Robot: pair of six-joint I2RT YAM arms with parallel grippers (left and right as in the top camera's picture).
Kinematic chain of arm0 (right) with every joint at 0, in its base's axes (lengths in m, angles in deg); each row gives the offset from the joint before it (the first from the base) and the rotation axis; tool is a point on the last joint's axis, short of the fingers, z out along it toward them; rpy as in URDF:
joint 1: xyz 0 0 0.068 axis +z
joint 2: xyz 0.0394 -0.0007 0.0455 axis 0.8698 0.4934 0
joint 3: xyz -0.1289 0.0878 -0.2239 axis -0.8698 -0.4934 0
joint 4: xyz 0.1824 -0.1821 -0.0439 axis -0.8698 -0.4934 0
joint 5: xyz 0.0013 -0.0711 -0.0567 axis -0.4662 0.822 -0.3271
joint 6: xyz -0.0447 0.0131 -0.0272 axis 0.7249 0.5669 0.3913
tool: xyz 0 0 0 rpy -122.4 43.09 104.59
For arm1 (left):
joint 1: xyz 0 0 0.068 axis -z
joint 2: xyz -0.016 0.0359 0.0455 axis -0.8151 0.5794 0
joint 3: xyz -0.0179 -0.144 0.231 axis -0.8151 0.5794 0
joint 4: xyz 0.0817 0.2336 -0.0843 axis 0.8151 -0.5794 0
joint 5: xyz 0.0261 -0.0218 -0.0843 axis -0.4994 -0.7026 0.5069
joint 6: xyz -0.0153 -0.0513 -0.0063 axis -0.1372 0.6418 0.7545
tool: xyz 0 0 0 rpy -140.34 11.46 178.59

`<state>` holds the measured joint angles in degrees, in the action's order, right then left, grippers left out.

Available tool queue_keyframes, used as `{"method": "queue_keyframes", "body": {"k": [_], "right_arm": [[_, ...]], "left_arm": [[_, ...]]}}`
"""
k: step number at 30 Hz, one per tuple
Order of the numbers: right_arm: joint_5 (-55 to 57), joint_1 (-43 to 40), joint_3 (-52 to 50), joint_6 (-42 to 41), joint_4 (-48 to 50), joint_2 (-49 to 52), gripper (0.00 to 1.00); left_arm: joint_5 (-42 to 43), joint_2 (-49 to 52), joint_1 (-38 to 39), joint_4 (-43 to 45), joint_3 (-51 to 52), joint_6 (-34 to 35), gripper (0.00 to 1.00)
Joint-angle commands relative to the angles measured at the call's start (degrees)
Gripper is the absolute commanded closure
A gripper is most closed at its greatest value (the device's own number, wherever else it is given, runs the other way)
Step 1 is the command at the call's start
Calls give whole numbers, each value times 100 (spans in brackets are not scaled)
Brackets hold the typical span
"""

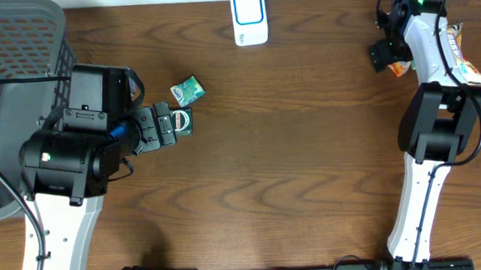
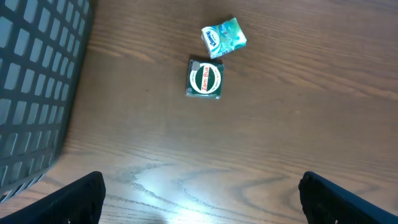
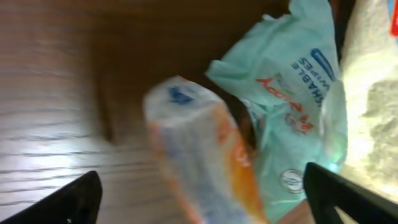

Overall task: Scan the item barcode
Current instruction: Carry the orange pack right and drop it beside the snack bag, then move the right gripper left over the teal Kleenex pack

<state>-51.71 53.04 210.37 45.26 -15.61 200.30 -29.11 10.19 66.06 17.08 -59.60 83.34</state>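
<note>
From above, the brown table (image 1: pixel 309 164) has a white and blue scanner (image 1: pixel 249 17) at 12 o'clock, near the far edge. A gray basket (image 1: pixel 9 49) sits at 10 o'clock. The left gripper (image 1: pixel 170 126) hangs over a green tin (image 1: pixel 184 122), a bit to the 9 o'clock side of the middle. A small green and white packet (image 1: pixel 188 90) lies just beside the tin, on its 12 o'clock side. At 2 o'clock the right gripper (image 1: pixel 384 55) is close to an orange packet (image 1: pixel 399 69), and a pale snack bag (image 1: pixel 463 58) lies at 3 o'clock of the arm. In the left wrist view, the two fingers (image 2: pixel 81 199) are spread wide and hold nothing. The tin (image 2: pixel 205 79) lies flat on the wood at 12 o'clock, touching the small packet (image 2: pixel 224 37), with the basket (image 2: pixel 31 93) at 9 o'clock. In the right wrist view, the fingers (image 3: pixel 68 199) are spread wide too. The orange packet (image 3: pixel 199 155) looks blurry between them, touching neither. A teal pack of wipes (image 3: pixel 298 93) lies at 2 o'clock, and the pale bag (image 3: pixel 373 93) at 3 o'clock.
</note>
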Motion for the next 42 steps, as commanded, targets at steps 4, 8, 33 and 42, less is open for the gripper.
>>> {"method": "queue_keyframes", "body": {"k": [4,8,33,42], "right_arm": [[-308,164,116,-149,256,-968,2],[-767,256,116,-210,367,-1421,14],[-4972,2463,-1386,-1838,1705,-1593,40],[-4061,3617,-2131,-2817,2715,-1593,44]], "left_arm": [[-52,-9,9,-2,-61,-11,2],[-52,-9,9,-2,-61,-13,2],[-52,-9,9,-2,-61,-11,2],[-52,-9,9,-2,-61,-11,2]]}}
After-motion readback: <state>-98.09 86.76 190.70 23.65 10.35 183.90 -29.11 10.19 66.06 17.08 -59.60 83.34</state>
